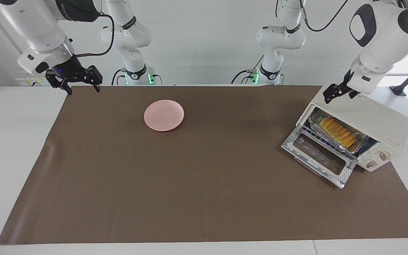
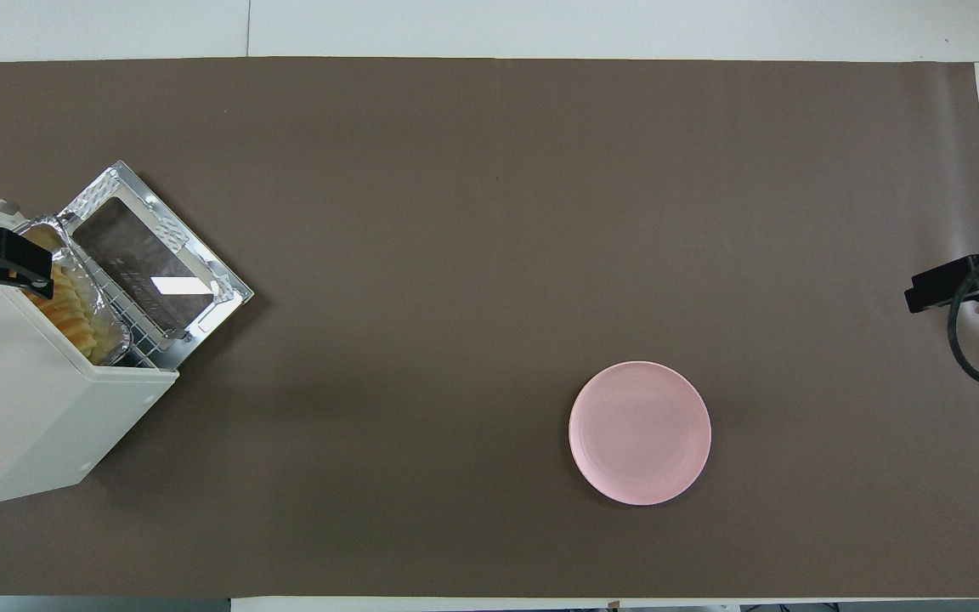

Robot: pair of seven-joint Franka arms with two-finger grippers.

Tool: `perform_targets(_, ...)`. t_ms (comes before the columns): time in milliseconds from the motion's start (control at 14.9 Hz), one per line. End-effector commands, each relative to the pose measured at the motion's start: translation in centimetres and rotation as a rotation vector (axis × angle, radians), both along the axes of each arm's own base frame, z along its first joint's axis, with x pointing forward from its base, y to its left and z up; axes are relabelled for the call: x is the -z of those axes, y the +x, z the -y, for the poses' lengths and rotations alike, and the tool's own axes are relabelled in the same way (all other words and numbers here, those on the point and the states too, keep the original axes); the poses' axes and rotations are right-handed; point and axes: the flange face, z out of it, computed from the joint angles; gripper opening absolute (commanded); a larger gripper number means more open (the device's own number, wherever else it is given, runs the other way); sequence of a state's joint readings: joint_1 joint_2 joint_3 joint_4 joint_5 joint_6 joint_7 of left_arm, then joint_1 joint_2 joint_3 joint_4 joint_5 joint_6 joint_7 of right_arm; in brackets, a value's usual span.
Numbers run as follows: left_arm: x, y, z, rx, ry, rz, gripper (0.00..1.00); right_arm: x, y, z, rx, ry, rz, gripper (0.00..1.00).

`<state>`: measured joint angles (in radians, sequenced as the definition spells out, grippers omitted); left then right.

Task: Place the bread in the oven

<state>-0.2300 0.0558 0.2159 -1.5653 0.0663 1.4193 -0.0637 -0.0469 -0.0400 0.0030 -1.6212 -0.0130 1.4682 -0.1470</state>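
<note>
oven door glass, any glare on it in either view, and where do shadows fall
Overhead view: a bright white glare patch sits on the open oven door; the oven casts a soft shadow on the brown mat. Facing view: the door shows only faint reflections, with dark shadow under it.

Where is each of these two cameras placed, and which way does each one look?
Facing view: high across the table, looking at the robots; both arms show only in part, left pincer over the oven, right pincer waiting over the mat's corner.
Overhead view: above the robots' end, looking steeply down; only the left pincer and right pincer at the edges.
Shared: the oven with bread inside, pink plate, brown mat, turned half around.
</note>
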Motion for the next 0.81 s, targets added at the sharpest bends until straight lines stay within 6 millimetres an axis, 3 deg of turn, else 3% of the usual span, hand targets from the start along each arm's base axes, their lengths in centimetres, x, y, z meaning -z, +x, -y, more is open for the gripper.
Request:
perform_targets(0,-1.3,-2.3,-0.2,0.037,-0.061,0.002,1.00,-0.1,-0.7,0.3,0.011,-0.015,-0.004,1.00)
perform_targets(336,-1.4,-2.1,-1.1,0.027,-0.063,0.017,1.00,-0.2,-0.7,0.1,0.006,-0.015,-0.003,1.00)
perform_targets(738,-1.0,-1.2,0.8,0.043,-0.084,0.050,1.00,-0.1,-0.7,0.2,0.008,-0.015,-0.004,1.00)
